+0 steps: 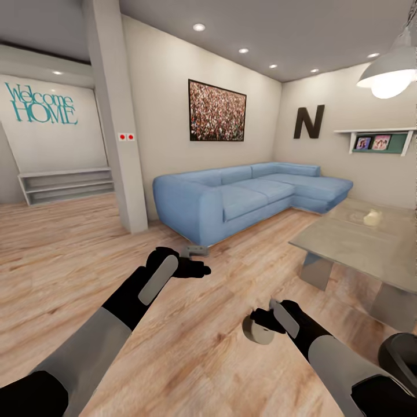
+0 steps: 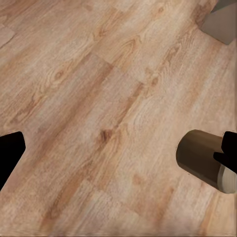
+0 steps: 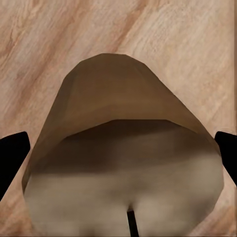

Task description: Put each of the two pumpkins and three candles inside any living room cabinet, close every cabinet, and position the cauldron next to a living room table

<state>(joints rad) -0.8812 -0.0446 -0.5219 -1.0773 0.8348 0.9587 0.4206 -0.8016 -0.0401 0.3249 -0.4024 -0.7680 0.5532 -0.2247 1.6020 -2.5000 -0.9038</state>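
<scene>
Right end effector point(image 1: 262, 324) closed on a tan candle point(image 3: 123, 163), held over the wood floor point(image 1: 191, 347) near right. Left end effector point(image 1: 197, 267) empty, fingers apart, farther left. Beyond: glass coffee table point(image 1: 347, 243) right, blue sofa point(image 1: 243, 197) far.

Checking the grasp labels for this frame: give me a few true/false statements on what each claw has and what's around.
1. The right claw is shut on a candle. True; in the right wrist view the candle sits between its fingers.
2. The left claw holds a pumpkin. False; it is open and empty over the wood floor.
3. A pale object sits on the glass table. True.
4. The sofa is red. False; it is blue.
5. The candle rests on the floor. False; it is held above it.
</scene>
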